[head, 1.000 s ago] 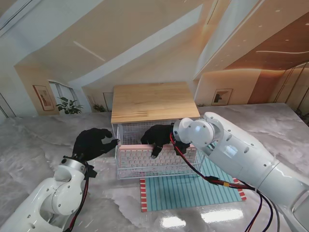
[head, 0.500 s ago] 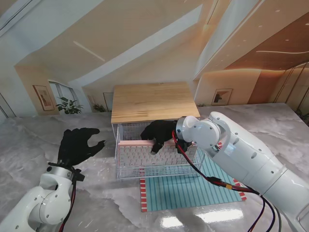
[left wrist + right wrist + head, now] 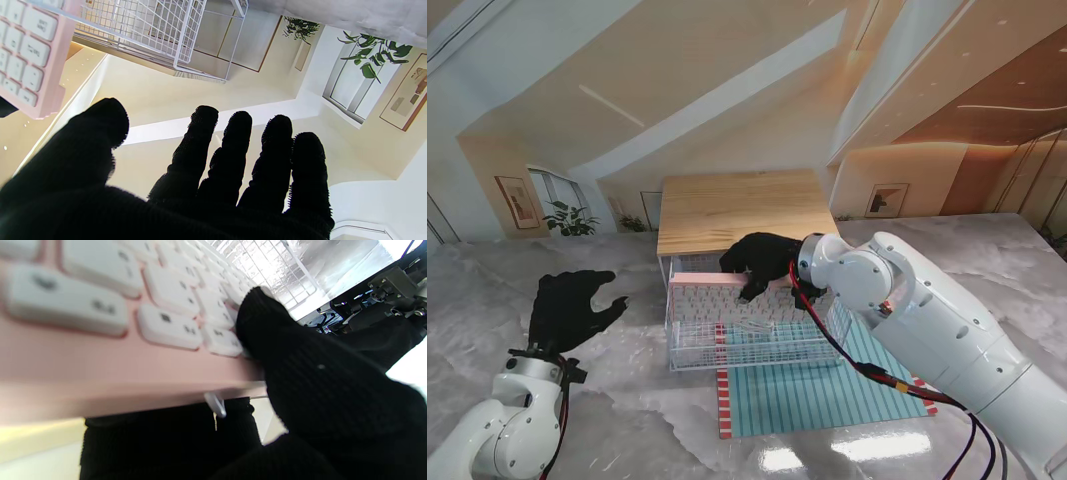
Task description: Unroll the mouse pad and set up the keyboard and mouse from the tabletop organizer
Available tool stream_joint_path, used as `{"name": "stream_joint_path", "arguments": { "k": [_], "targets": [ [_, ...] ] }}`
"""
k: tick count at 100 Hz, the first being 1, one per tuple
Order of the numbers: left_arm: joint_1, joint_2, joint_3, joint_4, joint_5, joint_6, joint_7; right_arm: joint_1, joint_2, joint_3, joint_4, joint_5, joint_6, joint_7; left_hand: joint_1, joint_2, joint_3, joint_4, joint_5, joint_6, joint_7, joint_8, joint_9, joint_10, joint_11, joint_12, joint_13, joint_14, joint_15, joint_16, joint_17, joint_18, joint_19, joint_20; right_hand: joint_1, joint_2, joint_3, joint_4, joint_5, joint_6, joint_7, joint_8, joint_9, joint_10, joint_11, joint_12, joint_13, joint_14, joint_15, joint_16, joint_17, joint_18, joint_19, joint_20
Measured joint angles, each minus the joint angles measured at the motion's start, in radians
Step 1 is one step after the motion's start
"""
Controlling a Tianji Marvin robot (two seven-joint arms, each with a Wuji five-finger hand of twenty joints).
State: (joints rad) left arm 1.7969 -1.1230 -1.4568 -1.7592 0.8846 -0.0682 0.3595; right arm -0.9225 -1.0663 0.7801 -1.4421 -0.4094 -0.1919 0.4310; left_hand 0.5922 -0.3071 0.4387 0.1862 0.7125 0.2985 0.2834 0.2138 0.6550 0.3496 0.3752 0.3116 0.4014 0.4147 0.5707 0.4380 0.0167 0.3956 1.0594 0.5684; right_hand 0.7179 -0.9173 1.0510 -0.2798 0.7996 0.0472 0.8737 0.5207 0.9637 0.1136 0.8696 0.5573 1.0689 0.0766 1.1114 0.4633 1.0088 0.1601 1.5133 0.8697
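Bright, even light. Glare streaks the table (image 3: 807,455) nearest me. The keyboard (image 3: 100,323), pressed against the right hand (image 3: 300,390), is blurred; the stand view bends at its edges.

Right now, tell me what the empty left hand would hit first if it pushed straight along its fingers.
Likely the white wire basket organizer; the left hand points just beside it, depth unclear.

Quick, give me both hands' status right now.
Left hand: open, fingers spread, holding nothing, beside the wire organizer.
Right hand: shut on the pink keyboard, thumb on the keys.
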Motion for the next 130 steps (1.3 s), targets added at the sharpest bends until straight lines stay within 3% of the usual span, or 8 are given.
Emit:
{"name": "stream_joint_path", "arguments": {
  "k": [44,84,130],
  "targets": [
    [0.026,-0.002,-0.007,-0.003,0.0,0.008,0.016,-0.03,0.002,0.073,-0.074,0.001,0.002,-0.012,0.0,0.0,0.0,0.0,0.0,0.0,-0.012,-0.002,0.0,0.0,0.0,0.0,0.0,0.0,-0.001,0.0,0.0,-0.007,0.0,-0.009,0.0,0.0,0.019,0.0,0.002,0.034,0.0,0.0,0.006,-0.002,0.006,0.0,0.012,-0.011,0.025,0.007,0.001,0.002,0.017,0.009],
    [0.042,-0.004,-0.02,-0.009,0.006,0.011,0.026,-0.03,-0.011,0.106,-0.108,0.211,0.087,0.011,0.0,0.0,0.0,0.0,0.0,0.0,-0.014,-0.01,0.0,0.0,-0.002,0.0,0.0,0.0,-0.006,0.0,-0.001,-0.008,0.0,-0.011,0.0,0.0,0.02,0.0,0.002,0.031,0.0,0.018,0.007,-0.001,0.006,0.0,0.012,-0.011,0.023,0.005,0.0,0.01,-0.016,0.005],
    [0.05,-0.005,-0.029,-0.012,0.007,0.009,0.033,0.009,-0.017,0.131,-0.157,0.347,0.156,0.068,0.0,0.0,0.0,0.0,0.0,0.0,-0.023,-0.012,0.0,0.0,-0.003,0.0,0.0,0.0,-0.006,-0.003,-0.008,-0.009,0.0,-0.012,0.0,0.0,0.02,0.0,0.002,0.031,0.0,0.018,0.007,0.005,0.006,0.0,0.012,-0.007,0.023,0.005,0.0,0.013,-0.016,0.005]
  ]
}}
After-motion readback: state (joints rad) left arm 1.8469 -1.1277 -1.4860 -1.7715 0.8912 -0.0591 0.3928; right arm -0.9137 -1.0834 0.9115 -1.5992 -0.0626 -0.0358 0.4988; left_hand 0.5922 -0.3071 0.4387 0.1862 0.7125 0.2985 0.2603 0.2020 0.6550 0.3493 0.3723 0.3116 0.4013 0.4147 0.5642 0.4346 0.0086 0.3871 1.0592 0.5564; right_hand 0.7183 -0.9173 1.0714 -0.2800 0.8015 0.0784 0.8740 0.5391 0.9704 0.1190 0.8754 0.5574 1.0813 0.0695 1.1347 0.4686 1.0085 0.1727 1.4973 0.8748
